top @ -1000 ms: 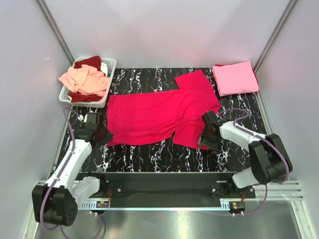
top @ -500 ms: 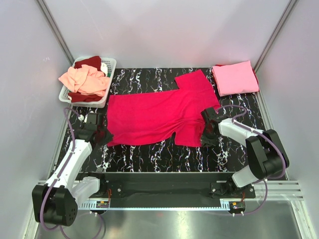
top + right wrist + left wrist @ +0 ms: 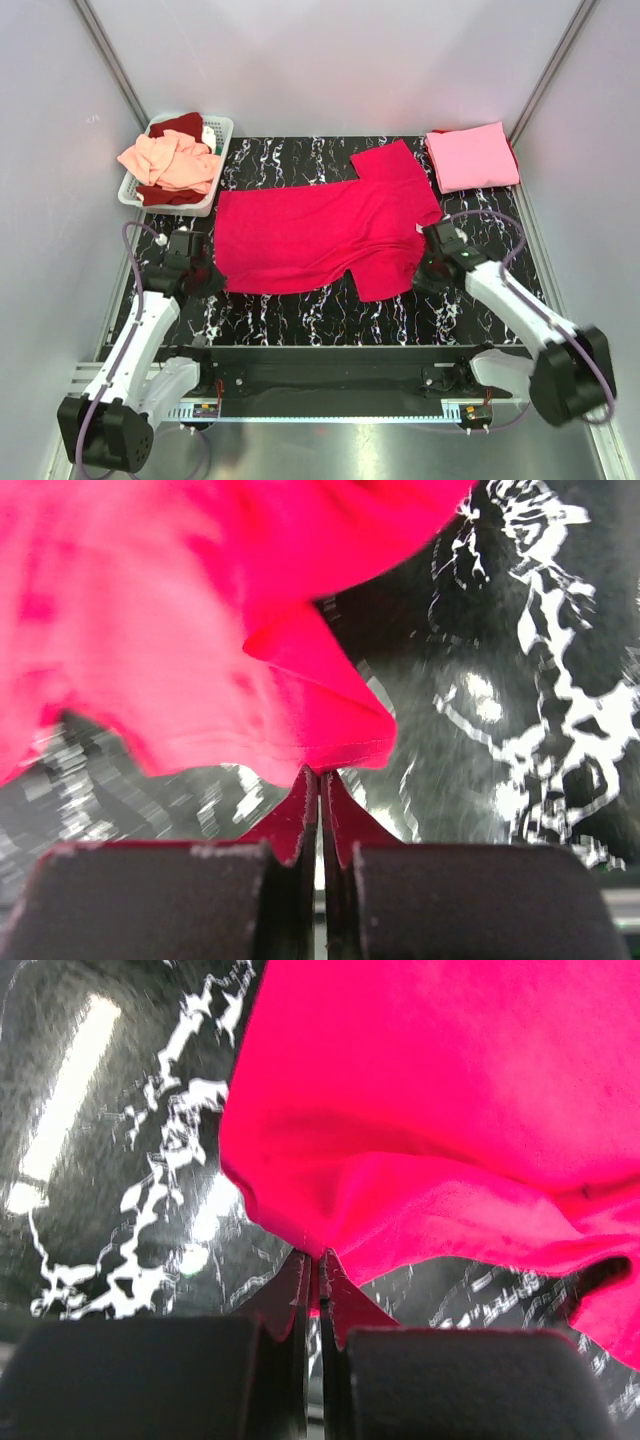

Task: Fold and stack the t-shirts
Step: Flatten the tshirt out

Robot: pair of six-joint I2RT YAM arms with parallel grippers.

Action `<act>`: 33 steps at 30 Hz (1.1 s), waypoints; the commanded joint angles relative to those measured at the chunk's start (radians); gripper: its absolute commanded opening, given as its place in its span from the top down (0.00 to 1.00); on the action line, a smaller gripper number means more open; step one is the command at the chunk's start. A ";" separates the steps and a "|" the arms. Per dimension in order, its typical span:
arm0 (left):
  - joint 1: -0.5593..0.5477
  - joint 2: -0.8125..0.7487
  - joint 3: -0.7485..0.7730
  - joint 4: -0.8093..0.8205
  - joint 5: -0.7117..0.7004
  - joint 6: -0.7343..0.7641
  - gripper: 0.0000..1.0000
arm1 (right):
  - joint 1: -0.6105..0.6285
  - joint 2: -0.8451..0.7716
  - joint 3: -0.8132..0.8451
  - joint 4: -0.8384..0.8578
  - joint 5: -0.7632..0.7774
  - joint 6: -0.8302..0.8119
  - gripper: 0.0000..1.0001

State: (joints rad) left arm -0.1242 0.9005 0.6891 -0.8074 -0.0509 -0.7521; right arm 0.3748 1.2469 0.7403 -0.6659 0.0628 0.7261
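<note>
Pinching opposite edges of the bright crimson-red cloth t-shirt [image 3: 325, 235], both jaws are closed on fabric in the wrist views. Overhead alone shows the folded light pink t-shirt [image 3: 472, 156].

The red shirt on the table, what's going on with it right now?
Two robot arms are working on the red shirt, which lies spread on the black table. The left tool is shut on its near left edge, and the right tool is shut on its near right edge. A folded pink shirt sits at the far right corner. A basket at far left holds a peach shirt and a maroon shirt, not yet folded.
</note>
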 commanded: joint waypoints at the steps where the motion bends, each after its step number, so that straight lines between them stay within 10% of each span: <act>1: -0.023 -0.055 0.072 -0.087 0.045 0.016 0.97 | -0.004 -0.180 0.060 -0.132 0.019 0.041 1.00; 16: -0.035 -0.244 0.121 -0.352 0.120 0.088 0.93 | -0.004 -0.731 0.140 -0.515 0.072 0.185 1.00; 33: -0.035 -0.279 0.078 -0.372 0.151 0.103 0.84 | -0.004 -0.752 0.194 -0.496 0.031 0.156 1.00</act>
State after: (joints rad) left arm -0.1558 0.5819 0.7689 -1.2385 0.0532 -0.6765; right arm 0.3737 0.4507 0.8833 -1.2625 0.0978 0.9089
